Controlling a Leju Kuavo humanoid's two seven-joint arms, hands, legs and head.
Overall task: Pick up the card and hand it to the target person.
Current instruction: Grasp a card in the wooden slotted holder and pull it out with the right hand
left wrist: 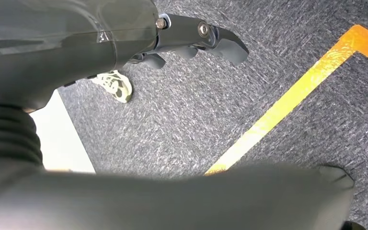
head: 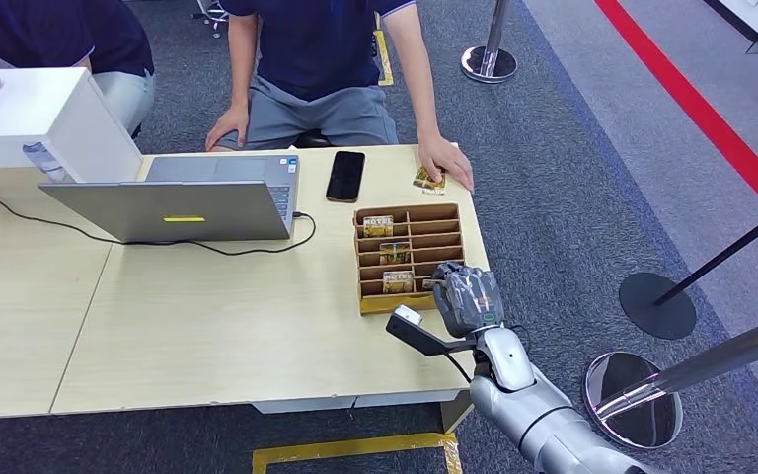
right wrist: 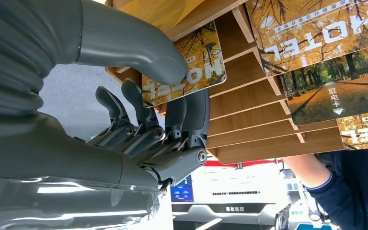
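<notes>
Grasp: right hand [right wrist: 139, 120] pinches the nearest hotel card [right wrist: 191, 67] in the wooden card rack [head: 434, 232].
Left hand [left wrist: 191, 40]: empty, fingers apart.
Remaining: likely lift, handover.

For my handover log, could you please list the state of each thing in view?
right hand: pinching the nearest card in the wooden rack
left hand: hanging over carpet, holding nothing
laptop: open
phone: screen dark
person's hand: resting on a card on the table
</notes>
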